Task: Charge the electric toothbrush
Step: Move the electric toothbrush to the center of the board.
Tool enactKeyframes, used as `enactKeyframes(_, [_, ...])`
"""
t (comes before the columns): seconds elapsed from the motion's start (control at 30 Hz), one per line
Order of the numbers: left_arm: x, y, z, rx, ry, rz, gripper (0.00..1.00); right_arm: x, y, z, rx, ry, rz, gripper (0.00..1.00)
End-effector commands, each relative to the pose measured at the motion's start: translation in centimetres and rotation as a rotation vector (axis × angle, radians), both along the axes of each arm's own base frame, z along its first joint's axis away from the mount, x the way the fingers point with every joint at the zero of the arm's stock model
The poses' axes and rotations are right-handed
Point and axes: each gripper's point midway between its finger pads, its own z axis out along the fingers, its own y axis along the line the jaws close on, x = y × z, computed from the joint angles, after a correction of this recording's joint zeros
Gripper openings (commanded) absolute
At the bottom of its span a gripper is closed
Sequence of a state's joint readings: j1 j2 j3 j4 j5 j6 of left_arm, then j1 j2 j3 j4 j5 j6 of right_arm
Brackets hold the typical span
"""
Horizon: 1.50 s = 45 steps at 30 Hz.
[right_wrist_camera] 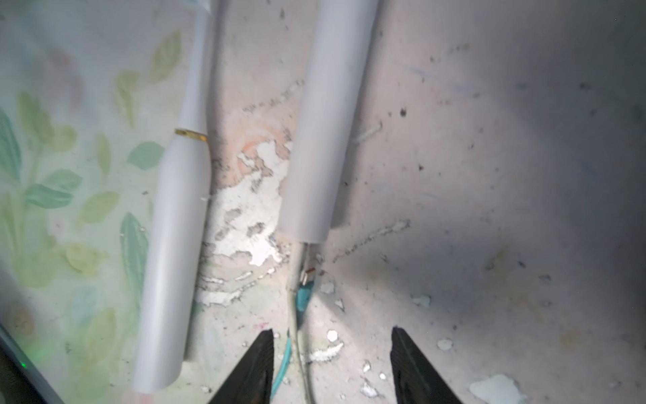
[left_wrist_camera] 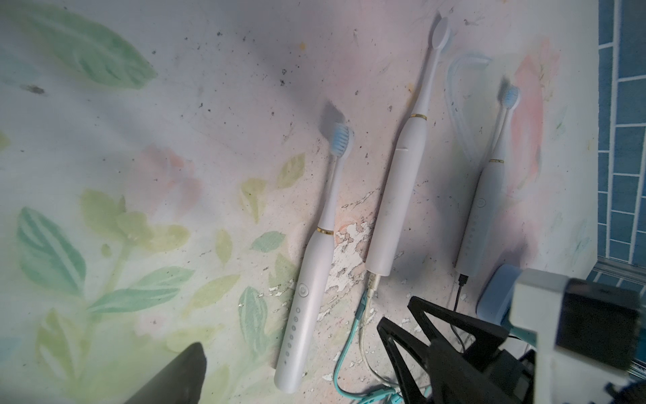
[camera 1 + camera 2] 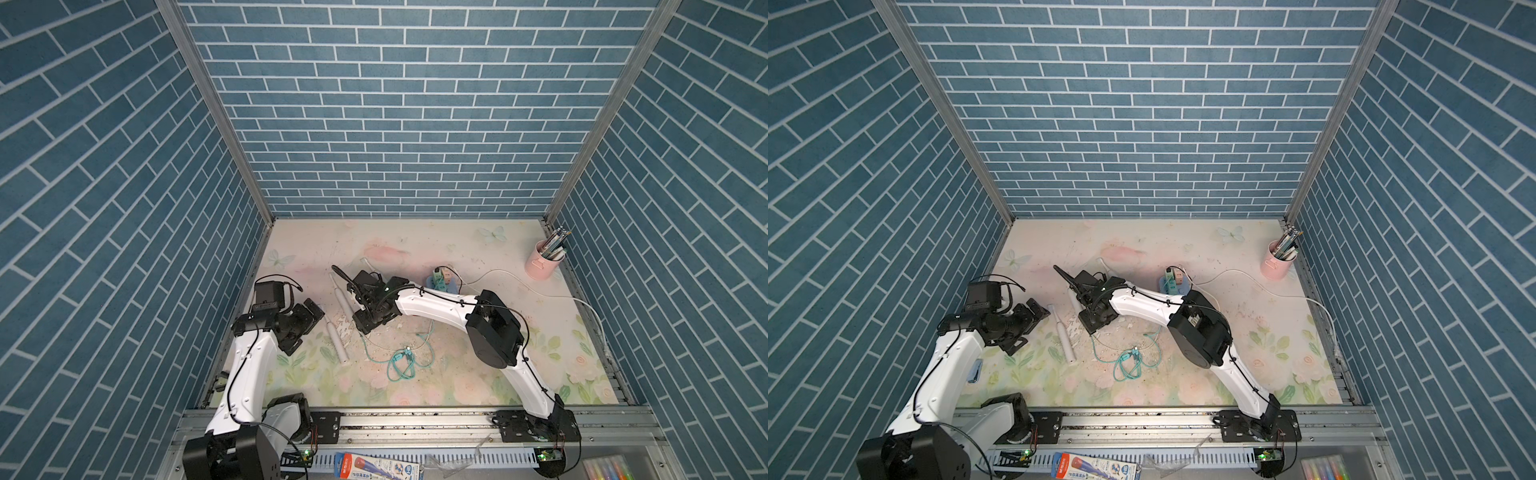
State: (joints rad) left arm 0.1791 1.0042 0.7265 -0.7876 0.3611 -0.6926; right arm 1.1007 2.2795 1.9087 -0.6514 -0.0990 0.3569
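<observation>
Though it stands well apart from both pincers, off in the far corner beyond the right arm's elbow, the pink cup [image 3: 543, 264] on the flowered mat [image 3: 457, 386] is stuffed with pens [image 3: 556, 243] standing on end. Nearer, just behind the right forearm, a blue block [image 3: 451, 286] has a green plug stuck in its top.

The right pincer [image 1: 332, 330] hangs low over the mat, its jaws a moderate gap apart and clamping nothing. Straight ahead of its tips lies the electric toothbrush [image 1: 314, 140], flat, with its butt end turned toward the pincer, near it but not touching. A pale lead [image 1: 295, 323] runs from that butt back between the two fingers [image 1: 260, 363]. Beside it is a teal cable [image 1: 303, 297] whose metal tip shows just short of the butt; whether either is seated I cannot tell.

A second toothbrush [image 1: 174, 227] lies alongside the first and apart from it, on the side toward the left pincer [image 3: 303, 328]. The left pincer is spread wide and empty, with that brush just in front of it. A third toothbrush [image 2: 486, 210], with a black lead [image 2: 459, 297] at its butt, lies on the right pincer's far side from the left one.
</observation>
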Motion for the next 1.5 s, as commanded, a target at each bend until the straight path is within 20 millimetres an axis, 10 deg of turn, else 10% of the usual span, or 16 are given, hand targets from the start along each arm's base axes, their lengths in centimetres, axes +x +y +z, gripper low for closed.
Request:
enactKeyframes(0.0, [-0.3,0.1,-0.4,0.0,0.013,0.008,1.0,1.2,1.4,-0.6,-0.007,-0.042,0.005,0.59])
enactKeyframes(0.37, [-0.3,0.1,-0.3,0.001,0.009,0.006,1.0,5.0,1.7,-3.8,-0.11,-0.069,-0.11,0.54])
enactKeyframes(0.77, [-0.2,0.2,-0.4,0.001,0.009,0.008,1.0,5.8,2.2,-1.5,-0.071,-0.124,-0.076,0.0])
enactKeyframes(0.93, [-0.2,0.2,-0.4,0.001,0.009,0.008,1.0,7.7,0.2,1.0,-0.046,-0.189,-0.132,0.0])
enactKeyframes(1.17, [-0.2,0.2,-0.4,0.001,0.01,0.008,1.0,9.7,-3.8,-1.4,-0.079,-0.145,-0.191,0.01])
enactKeyframes(1.33, [-0.2,0.2,-0.5,0.0,0.014,0.009,1.0,8.1,-3.3,0.1,-0.045,-0.153,-0.129,0.35])
enactKeyframes(1.47, [-0.2,0.2,-0.5,-0.001,0.013,0.01,0.99,5.8,-2.5,2.6,0.01,-0.186,-0.12,0.42])
